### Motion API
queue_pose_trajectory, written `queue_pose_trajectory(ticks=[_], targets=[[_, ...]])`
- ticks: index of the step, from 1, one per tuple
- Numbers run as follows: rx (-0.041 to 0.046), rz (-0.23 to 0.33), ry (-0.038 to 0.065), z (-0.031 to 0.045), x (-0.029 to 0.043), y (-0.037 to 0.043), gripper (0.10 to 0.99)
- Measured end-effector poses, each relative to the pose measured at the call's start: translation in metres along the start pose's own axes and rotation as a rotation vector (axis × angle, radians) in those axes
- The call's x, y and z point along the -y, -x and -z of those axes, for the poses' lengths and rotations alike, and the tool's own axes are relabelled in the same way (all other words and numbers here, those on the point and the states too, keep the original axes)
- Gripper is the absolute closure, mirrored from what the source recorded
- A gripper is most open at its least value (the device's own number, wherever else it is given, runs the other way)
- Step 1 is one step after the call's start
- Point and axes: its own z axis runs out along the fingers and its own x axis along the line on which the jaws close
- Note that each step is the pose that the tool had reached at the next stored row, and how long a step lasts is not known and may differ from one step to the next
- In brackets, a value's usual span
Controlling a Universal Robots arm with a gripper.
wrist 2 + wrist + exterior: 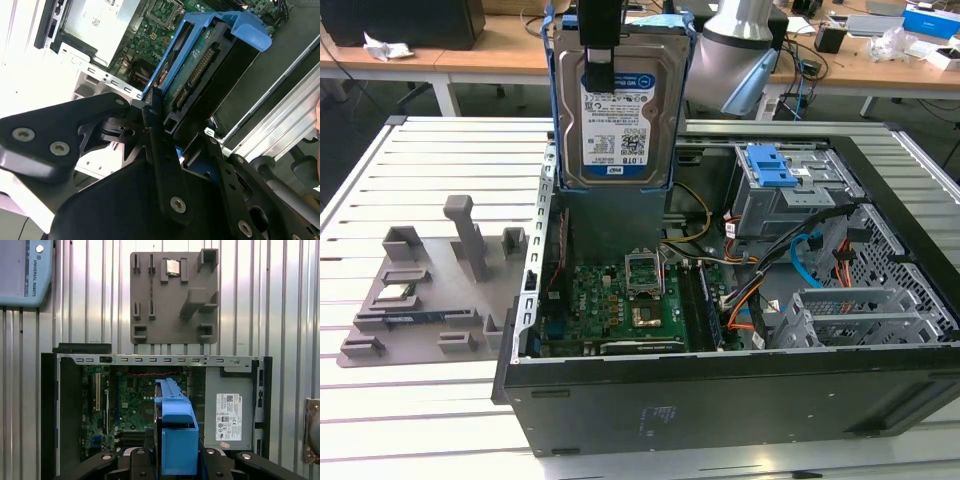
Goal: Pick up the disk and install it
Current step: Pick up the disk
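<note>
The disk (616,120) hangs upright in the air above the open computer case (720,400). It is a silver hard drive with a white-and-blue label, framed by a bright blue bracket. My gripper (603,68) comes down from above and is shut on the disk's upper part, with one black finger lying over the label. In the first wrist view the disk (174,425) shows edge-on over the motherboard (135,405). In the second wrist view the disk's connector side (197,70) sits between my black fingers (156,130).
A grey fixture plate (430,300) with posts and a small silver chip (396,293) lies on the ribbed table at the exterior view's left. Inside the case are a drive bay with a blue latch (775,165), loose cables (800,255) and metal cages (855,315).
</note>
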Motion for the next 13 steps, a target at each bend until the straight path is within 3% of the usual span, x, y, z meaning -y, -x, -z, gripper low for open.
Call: queue_pose_trajectory(ticks=[13], targets=[[-0.0001,0.0,0.0,-0.0019,-0.0001,-0.0099,0.722]])
